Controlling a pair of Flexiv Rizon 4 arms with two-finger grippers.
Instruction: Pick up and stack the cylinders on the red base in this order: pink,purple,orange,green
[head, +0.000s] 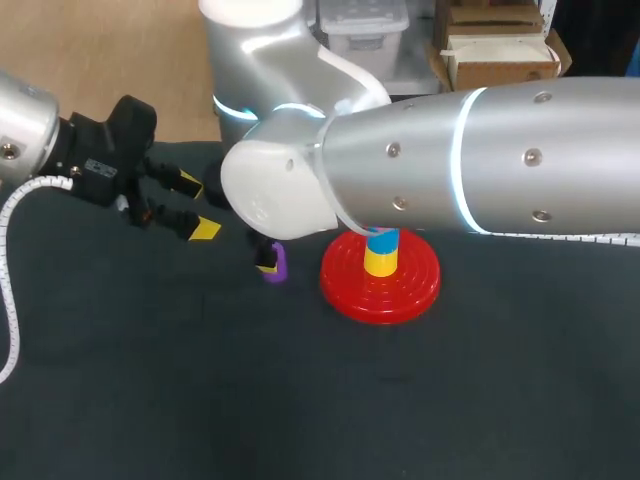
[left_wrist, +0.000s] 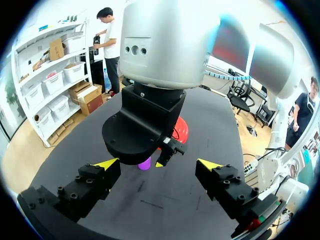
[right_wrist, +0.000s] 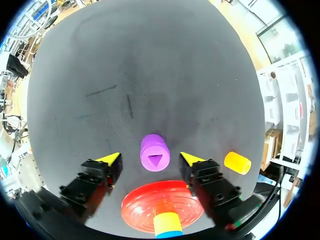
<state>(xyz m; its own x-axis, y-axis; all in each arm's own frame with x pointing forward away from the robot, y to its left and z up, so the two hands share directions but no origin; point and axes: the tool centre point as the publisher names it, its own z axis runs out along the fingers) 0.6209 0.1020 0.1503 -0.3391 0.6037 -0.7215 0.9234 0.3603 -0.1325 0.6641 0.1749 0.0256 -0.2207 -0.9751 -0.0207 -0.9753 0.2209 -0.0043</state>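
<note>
Right wrist view: right gripper (right_wrist: 150, 159) closing, straddling purple cylinder (right_wrist: 154, 154), gaps either side.

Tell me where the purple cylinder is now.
The purple cylinder sits between the open fingers of the right gripper, just left of the red base in the head view.
</note>
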